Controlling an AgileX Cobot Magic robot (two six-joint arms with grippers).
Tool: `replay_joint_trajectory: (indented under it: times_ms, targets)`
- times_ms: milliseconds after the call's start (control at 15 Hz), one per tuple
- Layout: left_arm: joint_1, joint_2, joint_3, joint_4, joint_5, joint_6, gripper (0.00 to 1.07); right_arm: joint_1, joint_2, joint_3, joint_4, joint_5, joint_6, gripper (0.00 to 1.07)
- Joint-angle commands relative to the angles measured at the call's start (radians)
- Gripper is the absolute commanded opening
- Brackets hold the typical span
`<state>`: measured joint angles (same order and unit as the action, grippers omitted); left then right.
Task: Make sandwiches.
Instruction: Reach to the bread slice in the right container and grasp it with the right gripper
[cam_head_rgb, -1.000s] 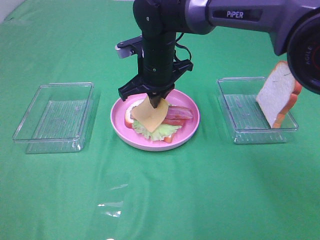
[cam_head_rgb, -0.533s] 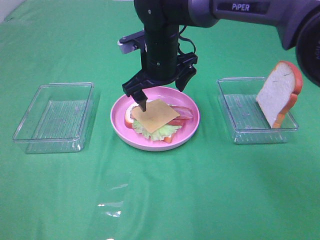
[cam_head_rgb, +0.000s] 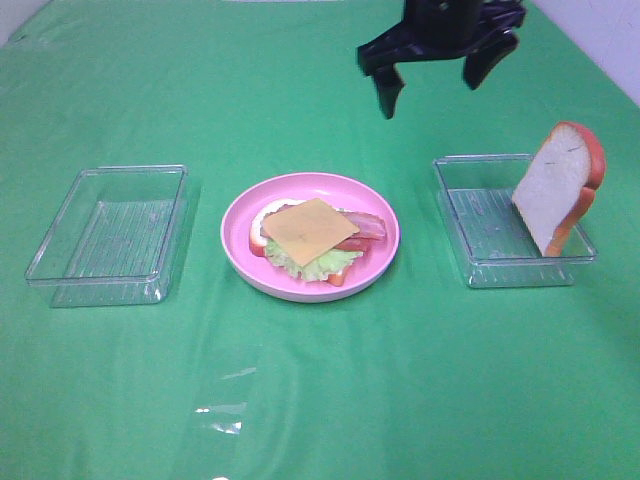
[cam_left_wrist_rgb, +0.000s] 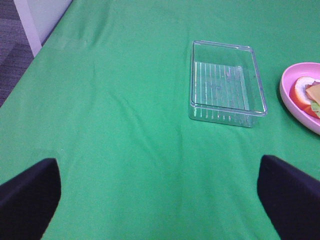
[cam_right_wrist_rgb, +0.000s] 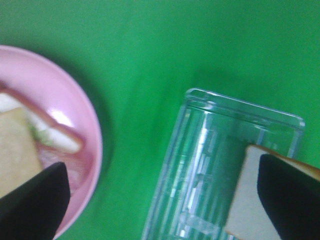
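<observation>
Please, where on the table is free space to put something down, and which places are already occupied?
Free: the green cloth in front of the pink plate, the gaps between plate and each tray, and the empty left tray. Crowded: the plate holds the sandwich; the right tray has a bread slice leaning inside.

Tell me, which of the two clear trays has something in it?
The clear tray on the right, beside the pink plate: a bread slice leans upright in it. The left tray holds nothing.

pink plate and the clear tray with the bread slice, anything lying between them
Nothing: in the exterior high view, only bare green cloth separates the round pink plate from the clear plastic rectangular tray holding the upright bread slice.
</observation>
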<state>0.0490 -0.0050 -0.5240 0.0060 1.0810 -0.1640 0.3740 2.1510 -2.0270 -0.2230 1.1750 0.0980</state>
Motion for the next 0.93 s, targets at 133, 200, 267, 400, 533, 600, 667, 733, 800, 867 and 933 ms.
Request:
replay_joint_trajectory:
  times_ms: [133,200,267,400,533,600,667,733,800,867,933]
  targets:
    - [0.005,-0.014,0.001,-0.001,-0.002,-0.003,1.00,-0.180,-0.036,-0.005,-0.005,0.059,-0.015,0.98]
    - [0.005,-0.014,0.001,-0.001,-0.002,-0.003,1.00,-0.225,-0.036,-0.005,0.002,0.080,-0.015,0.98]
    - [0.005,-0.014,0.001,-0.001,-0.002,-0.003,1.00,-0.259,-0.036,-0.005,0.013,0.093,-0.016,0.98]
    - [0.005,-0.014,0.001,-0.001,-0.002,-0.003,1.00,-0.333,-0.036,0.010,0.087,0.099,-0.035,0.98]
    - [0.005,-0.014,0.001,-0.001,-0.002,-0.003,1.00,-0.363,-0.026,0.049,0.109,0.099,-0.046,0.98]
    - [0.005,-0.014,0.001,-0.001,-0.002,-0.003,1.00,-0.364,-0.025,0.063,0.115,0.098,-0.046,0.98]
    - [0.005,-0.014,0.001,-0.001,-0.002,-0.003,1.00,-0.364,-0.023,0.094,0.117,0.090,-0.046,0.98]
    - [0.005,-0.014,0.001,-0.001,-0.002,-0.003,1.00,-0.362,-0.023,0.132,0.136,0.071,-0.047,0.98]
    - [0.005,-0.014,0.001,-0.001,-0.002,-0.003,1.00,-0.361,-0.021,0.165,0.161,0.057,-0.056,0.98]
    - [0.005,-0.014,0.001,-0.001,-0.002,-0.003,1.00,-0.361,-0.016,0.196,0.188,0.048,-0.071,0.98]
    - [0.005,-0.014,0.001,-0.001,-0.002,-0.003,1.00,-0.361,-0.006,0.219,0.190,0.046,-0.073,0.98]
